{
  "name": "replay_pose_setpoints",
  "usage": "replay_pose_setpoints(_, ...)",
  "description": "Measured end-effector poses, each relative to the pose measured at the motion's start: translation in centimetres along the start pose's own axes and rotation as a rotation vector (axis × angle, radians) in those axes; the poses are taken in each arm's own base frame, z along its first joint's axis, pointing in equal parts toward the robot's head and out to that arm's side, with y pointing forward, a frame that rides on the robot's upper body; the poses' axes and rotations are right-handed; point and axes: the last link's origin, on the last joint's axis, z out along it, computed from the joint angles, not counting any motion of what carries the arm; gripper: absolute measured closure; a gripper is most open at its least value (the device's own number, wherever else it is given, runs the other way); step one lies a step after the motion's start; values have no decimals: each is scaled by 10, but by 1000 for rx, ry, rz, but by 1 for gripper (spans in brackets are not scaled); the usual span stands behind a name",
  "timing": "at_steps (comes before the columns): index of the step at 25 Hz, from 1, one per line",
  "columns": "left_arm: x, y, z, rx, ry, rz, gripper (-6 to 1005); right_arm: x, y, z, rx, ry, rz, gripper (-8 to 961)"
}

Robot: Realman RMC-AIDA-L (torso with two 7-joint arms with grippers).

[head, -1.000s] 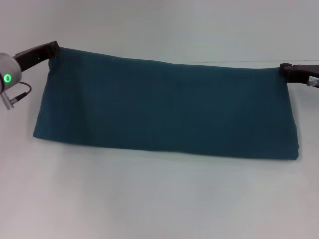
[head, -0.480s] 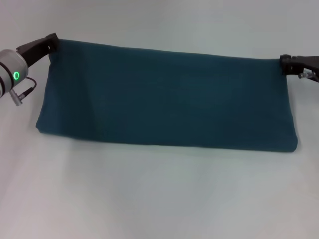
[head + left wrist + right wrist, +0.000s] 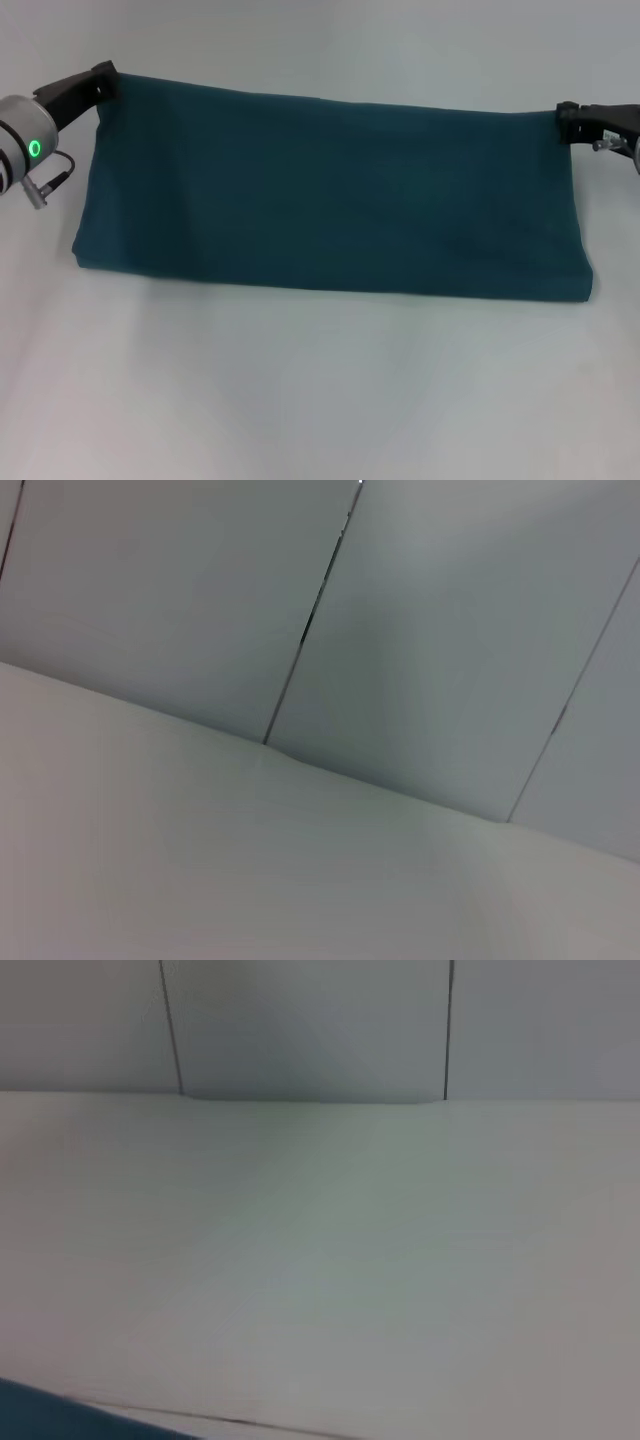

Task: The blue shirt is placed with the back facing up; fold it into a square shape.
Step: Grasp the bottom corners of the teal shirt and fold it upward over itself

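- desk (image 3: pixel 320 400): white, bare all round the cloth; wide open room on the near side.
- blue shirt (image 3: pixel 330 190): folded into a long band, plain side showing, stretched mid-desk between both arms, lower fold on the desk.
- left hand (image 3: pixel 100 82): pinching the far left corner.
- right hand (image 3: pixel 565 115): clamped on the far right corner.
- Risk: uneven pull or a slipped corner would skew the fold, leaving edges misaligned.
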Motion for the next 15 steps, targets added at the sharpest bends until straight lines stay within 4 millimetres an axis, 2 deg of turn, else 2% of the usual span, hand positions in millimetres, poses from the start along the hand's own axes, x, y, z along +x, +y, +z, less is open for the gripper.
replay_pose_setpoints(11,-7,13,3,-19,16,44,996,5,1,2,26,13,-37,923)
replay_pose_setpoints(15,-4,8,2,5,41,8,857,4,-6,-1,66,-10,-1,748)
